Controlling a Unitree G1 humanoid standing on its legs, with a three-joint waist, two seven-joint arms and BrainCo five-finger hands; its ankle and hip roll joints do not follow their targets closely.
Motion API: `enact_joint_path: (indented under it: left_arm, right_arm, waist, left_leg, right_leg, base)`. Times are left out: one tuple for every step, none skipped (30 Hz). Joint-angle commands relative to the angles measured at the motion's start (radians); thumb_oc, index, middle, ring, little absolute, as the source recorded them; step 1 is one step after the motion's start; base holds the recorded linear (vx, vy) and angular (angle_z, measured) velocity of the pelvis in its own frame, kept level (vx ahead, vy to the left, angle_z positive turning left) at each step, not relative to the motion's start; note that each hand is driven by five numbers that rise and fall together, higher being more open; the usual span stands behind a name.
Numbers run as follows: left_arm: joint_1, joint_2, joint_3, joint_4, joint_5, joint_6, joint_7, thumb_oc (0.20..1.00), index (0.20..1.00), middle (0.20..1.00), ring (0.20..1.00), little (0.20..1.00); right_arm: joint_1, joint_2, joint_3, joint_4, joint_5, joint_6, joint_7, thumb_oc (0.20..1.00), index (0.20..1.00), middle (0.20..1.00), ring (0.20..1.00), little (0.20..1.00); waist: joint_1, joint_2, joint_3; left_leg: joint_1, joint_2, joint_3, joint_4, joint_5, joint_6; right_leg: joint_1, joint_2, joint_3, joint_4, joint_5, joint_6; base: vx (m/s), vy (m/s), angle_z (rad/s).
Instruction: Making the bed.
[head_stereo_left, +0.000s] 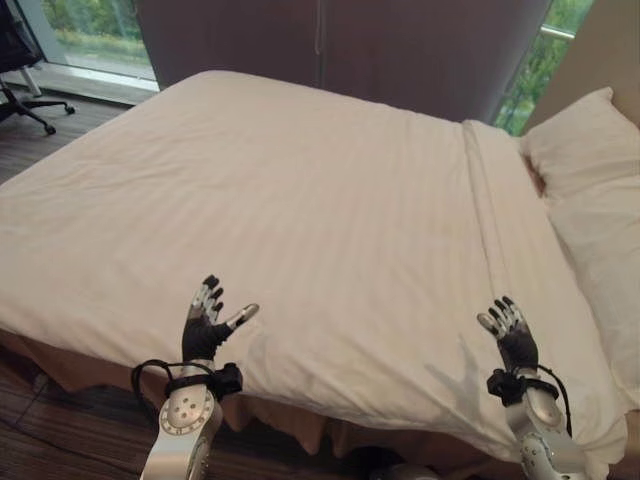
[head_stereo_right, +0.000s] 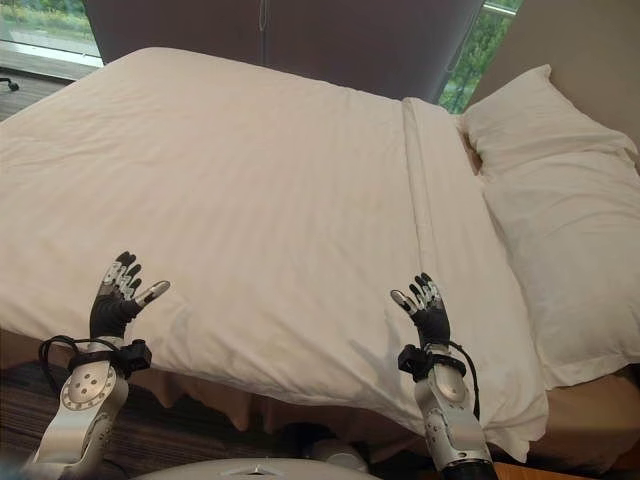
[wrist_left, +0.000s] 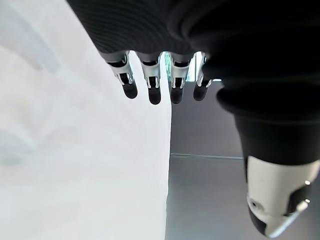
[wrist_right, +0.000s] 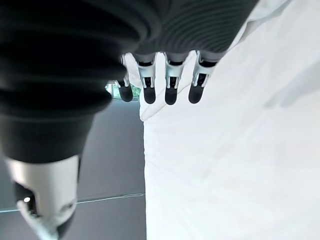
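While the white striped cotton duvet (head_stereo_left: 300, 230) lies spread smooth across the bed, the left hand (head_stereo_left: 205, 325) hovers at seven o'clock and the right hand (head_stereo_left: 512, 335) at five, fingers wide, holding nothing, likely poised to smooth the near edge. Right eye view: white pillows (head_stereo_right: 560, 200) sit at two o'clock. Both wrist views show straight fingers above the cloth.
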Motion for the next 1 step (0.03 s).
enact_joint_path:
  left_arm:
    - [-0.016, 0.078, 0.008, -0.021, 0.035, -0.058, -0.003, 1.000, 1.000, 1.000, 1.000, 1.000]
  right_arm:
    - [-0.054, 0.002, -0.016, -0.006, -0.012, -0.028, -0.012, 1.000, 1.000, 1.000, 1.000, 1.000]
  waist:
    - [-0.018, -0.029, -0.011]
  left_leg:
    - [-0.084, 0.057, -0.080, 0.007, 0.037, -0.011]
  right_leg:
    - [0.075, -0.089, 0.015, 0.018, -0.115, 0.078]
  base:
    - [-0.01, -0.005, -0.04]
